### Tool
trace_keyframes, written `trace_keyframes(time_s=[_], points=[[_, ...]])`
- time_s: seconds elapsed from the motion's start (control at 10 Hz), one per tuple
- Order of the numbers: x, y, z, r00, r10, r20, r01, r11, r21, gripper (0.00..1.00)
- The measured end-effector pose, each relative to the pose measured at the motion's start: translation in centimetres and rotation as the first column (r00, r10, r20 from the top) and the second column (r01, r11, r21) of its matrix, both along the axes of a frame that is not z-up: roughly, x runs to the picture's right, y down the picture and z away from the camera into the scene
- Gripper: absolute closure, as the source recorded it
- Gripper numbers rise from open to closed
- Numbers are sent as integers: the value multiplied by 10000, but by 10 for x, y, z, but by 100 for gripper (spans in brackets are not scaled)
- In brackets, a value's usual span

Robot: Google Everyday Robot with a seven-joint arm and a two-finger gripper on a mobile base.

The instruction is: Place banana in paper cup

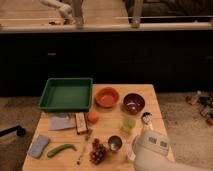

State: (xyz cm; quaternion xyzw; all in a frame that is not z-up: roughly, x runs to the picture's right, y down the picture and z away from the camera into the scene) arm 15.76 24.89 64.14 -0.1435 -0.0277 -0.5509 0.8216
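We are seeing the green tray (66, 94), orange bowl (107, 97) and dark bowl (134, 103) sitting empty; our gripper (133, 154) is hiding behind the arm, grip untellable

A green tray (66, 94) sits on the pale wood table (150, 102). The bowls are orange (107, 97) and dark maroon (133, 103). A light-green cup (129, 123) stands near a dark metal cup (115, 143). The vegetable (61, 149) is green, the grapes (98, 152) dark red, the cloth (38, 146) grey-blue. The gripper is hidden behind the white arm (150, 152) at the table's lower right.
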Motion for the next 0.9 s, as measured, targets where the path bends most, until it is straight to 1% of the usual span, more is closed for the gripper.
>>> trace_keyframes(time_s=[0.3,0.6,0.9], points=[[1,6,3,10000,-19,27,20,9998,-175,100],[2,10,5,9999,-125,7,125,9996,-255,100],[2,13,7,9999,-106,-48,104,9995,-299,100]])
